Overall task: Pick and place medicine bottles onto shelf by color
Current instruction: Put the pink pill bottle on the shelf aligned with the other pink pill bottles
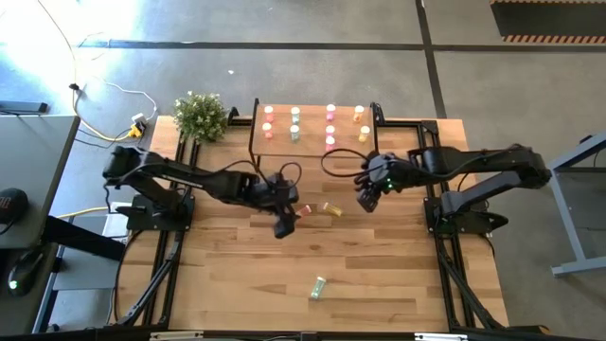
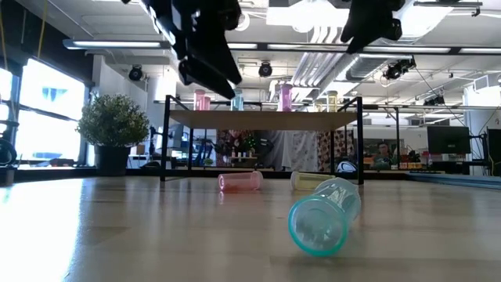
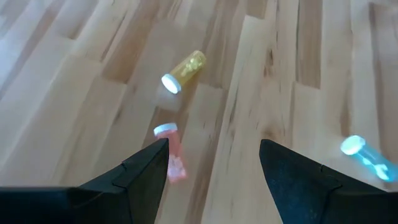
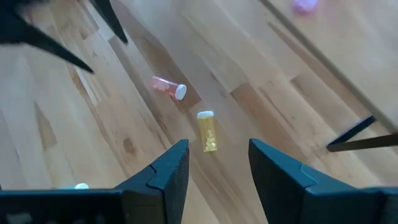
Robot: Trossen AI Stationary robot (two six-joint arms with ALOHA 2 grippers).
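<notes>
While both end effectors, left [image 1: 282,227] and right [image 1: 366,201], hover open and empty, pink [image 1: 308,208], yellow [image 1: 332,208] and green [image 1: 318,287] bottles lie on the worktop [image 1: 379,275].

Premises: open-plan lab or workshop. Evidence: exposed ceiling ducts [image 2: 313,74], monitors [image 2: 448,139], concrete floor [image 1: 312,76], loose cables [image 1: 109,90].

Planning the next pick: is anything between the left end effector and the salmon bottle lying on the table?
Nothing visible. The left end effector hangs open above the salmon bottle, bare tabletop around it; the yellow bottle lies apart, farther on.
</notes>
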